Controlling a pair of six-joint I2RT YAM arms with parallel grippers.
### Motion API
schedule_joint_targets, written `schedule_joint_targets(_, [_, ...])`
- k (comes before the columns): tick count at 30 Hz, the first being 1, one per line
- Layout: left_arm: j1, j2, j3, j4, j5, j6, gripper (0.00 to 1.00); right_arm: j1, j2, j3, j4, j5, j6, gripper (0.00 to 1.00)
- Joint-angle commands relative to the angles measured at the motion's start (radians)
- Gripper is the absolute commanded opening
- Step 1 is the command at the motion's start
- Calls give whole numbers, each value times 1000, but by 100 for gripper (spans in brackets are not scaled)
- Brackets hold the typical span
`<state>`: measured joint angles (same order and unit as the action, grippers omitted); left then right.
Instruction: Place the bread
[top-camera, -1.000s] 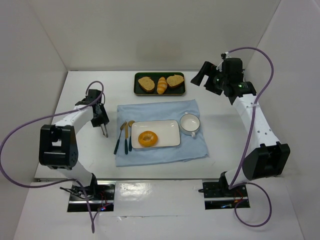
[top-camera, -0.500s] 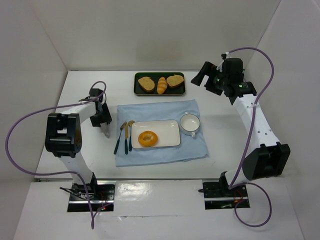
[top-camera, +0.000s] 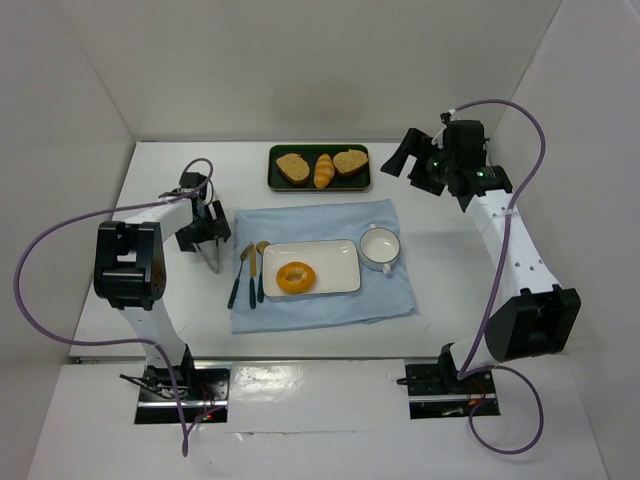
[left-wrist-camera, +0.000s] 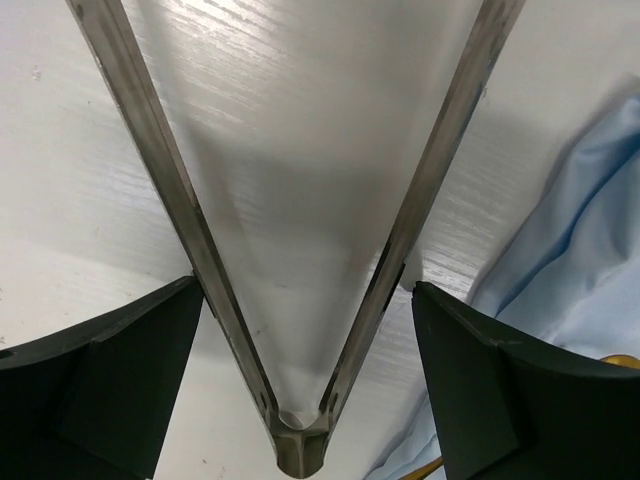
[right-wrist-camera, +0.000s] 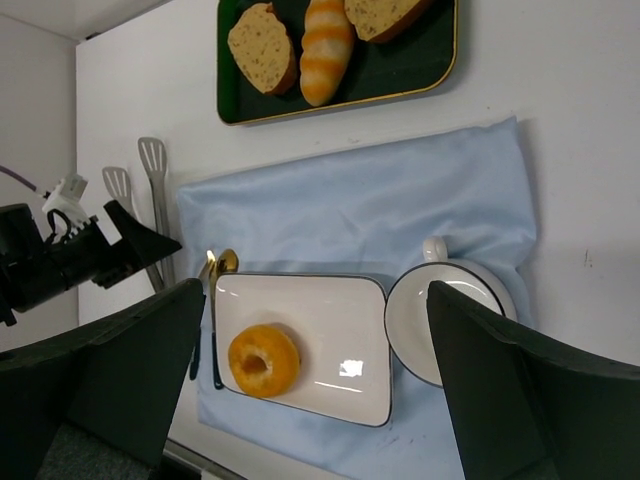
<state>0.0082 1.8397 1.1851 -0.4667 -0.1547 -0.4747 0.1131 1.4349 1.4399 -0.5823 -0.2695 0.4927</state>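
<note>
The bread (top-camera: 295, 276), a glossy golden-orange ring bun, lies on the left half of a white rectangular plate (top-camera: 338, 262); the right wrist view shows the bread (right-wrist-camera: 264, 361) too. My left gripper (top-camera: 207, 238) hangs open left of the blue cloth, over metal tongs (top-camera: 211, 260). In the left wrist view the tongs (left-wrist-camera: 300, 450) lie spread in a V on the table between the wide-apart fingers of the left gripper (left-wrist-camera: 305, 300), one side against the left fingertip. My right gripper (top-camera: 412, 166) is raised at the back right, open and holding nothing.
A dark green tray (top-camera: 361, 183) at the back holds two toast slices and a long roll. A white cup (top-camera: 380, 245) stands right of the plate on the blue cloth (top-camera: 320, 305). Cutlery (top-camera: 248, 275) lies left of the plate. White walls enclose the table.
My left gripper has opened and let go of the tongs, which have sprung apart on the table. The left arm's elbow swung inward. The right arm and the bread stayed put.
</note>
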Motion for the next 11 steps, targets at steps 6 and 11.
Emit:
schedule_joint_targets(6, [-2, -218, 53, -75, -60, -57, 100, 45, -37, -21, -8, 53, 10, 99])
schedule_joint_targets(11, [-54, -368, 159, -119, 0, -67, 100, 57, -37, -30, 16, 78, 32, 99])
